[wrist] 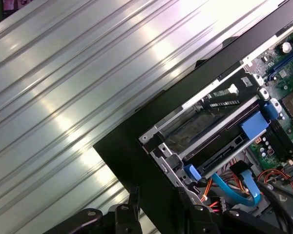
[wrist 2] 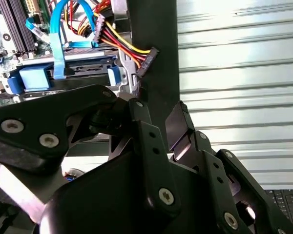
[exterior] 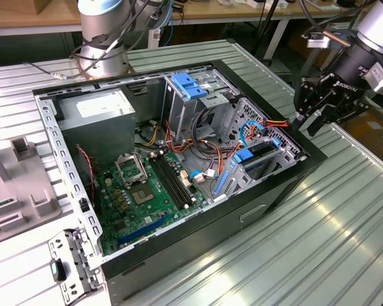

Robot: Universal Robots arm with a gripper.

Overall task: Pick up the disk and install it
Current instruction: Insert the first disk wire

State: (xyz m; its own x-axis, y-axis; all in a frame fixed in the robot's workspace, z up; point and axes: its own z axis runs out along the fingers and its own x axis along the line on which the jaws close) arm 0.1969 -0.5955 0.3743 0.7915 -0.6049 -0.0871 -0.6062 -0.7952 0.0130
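Ribbed metal bench (exterior: 345,242) carries an open computer case (exterior: 198,248); the tool (exterior: 311,121), empty and part-open, hangs at its edge beside the seated disk (exterior: 263,159).

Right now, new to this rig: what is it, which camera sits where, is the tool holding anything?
One robot arm with a tool on its end. The exterior view comes from a camera off the arm; both wrist views ride on the arm, near the tool. On the ribbed metal table lies an open computer case. The tool hangs at the case's edge on the exterior view's right, beside the drive cage, where the disk, dark with blue rails, seems to sit. I see nothing held.
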